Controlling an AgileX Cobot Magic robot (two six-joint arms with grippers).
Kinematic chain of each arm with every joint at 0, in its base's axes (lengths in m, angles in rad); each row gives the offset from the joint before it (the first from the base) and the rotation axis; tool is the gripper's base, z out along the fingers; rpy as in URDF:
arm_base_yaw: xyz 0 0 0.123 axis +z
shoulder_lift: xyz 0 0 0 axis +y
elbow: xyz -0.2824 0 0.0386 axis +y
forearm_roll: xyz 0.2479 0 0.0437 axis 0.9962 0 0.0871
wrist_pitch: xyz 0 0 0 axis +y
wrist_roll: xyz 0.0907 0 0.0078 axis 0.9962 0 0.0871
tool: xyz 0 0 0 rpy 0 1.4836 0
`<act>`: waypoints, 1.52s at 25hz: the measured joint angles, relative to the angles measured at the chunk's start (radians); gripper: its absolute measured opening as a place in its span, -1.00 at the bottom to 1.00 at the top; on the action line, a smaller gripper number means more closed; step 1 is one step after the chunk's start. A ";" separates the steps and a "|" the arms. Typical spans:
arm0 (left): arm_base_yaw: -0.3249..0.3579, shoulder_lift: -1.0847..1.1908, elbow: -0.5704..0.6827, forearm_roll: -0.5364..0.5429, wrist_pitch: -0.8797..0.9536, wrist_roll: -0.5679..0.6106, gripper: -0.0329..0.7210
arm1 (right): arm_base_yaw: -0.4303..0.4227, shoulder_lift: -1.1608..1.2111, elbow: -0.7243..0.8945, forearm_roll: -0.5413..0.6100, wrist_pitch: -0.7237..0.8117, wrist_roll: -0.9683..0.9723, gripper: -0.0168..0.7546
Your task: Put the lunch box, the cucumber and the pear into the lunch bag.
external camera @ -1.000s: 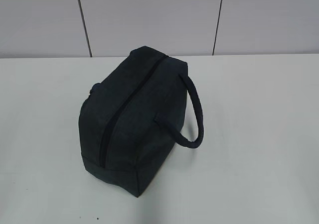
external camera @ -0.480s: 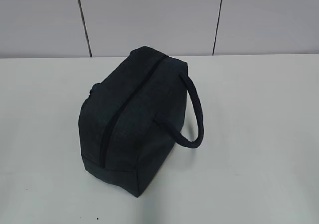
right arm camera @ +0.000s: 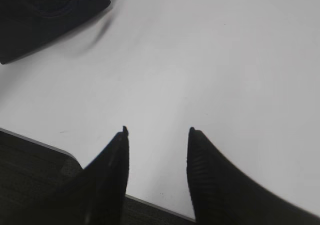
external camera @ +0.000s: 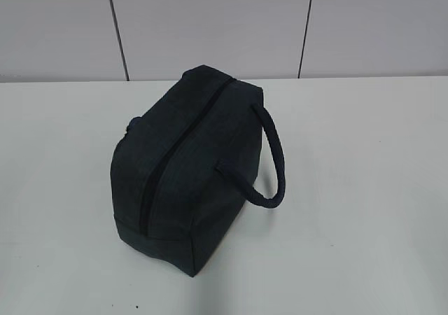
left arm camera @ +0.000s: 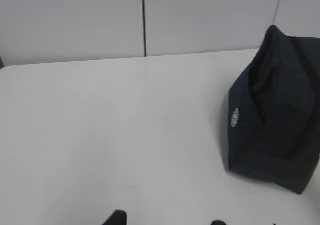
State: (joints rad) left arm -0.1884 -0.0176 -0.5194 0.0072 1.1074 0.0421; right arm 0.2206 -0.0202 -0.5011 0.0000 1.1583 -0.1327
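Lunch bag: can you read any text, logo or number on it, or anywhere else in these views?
Nothing readable in any view.
The lunch bag has a small pale oval badge on its end panel in the left wrist view; it is too small and blurred to read.
The table and wall panels show no text.

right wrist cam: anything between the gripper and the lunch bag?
Nothing: in the right wrist view, only bare table separates the right gripper from the lunch bag.

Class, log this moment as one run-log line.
lunch bag: zipped shut, on table | food: not visible | left gripper: open, empty | right gripper: open, empty
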 joint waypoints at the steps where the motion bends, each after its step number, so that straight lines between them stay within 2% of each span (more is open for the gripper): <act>1: 0.027 0.000 0.000 0.000 0.000 0.000 -0.10 | 0.000 0.000 0.000 0.000 0.000 0.000 -0.15; 5: 0.125 0.000 0.000 0.000 0.000 0.000 -0.17 | -0.045 0.000 0.000 0.000 0.000 0.000 -0.15; 8: 0.156 0.000 0.000 0.000 0.000 0.000 -0.21 | -0.095 0.000 0.000 0.000 0.000 0.000 -0.15; 23: 0.158 0.000 0.000 0.000 0.000 0.000 -0.23 | -0.140 0.000 0.000 0.000 0.000 0.000 -0.15; 38: 0.158 0.000 0.000 0.000 0.000 0.000 -0.23 | -0.140 0.000 0.000 0.000 0.000 0.000 -0.15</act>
State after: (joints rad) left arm -0.0300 -0.0176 -0.5194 0.0072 1.1074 0.0421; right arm 0.0805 -0.0202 -0.5011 0.0000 1.1583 -0.1327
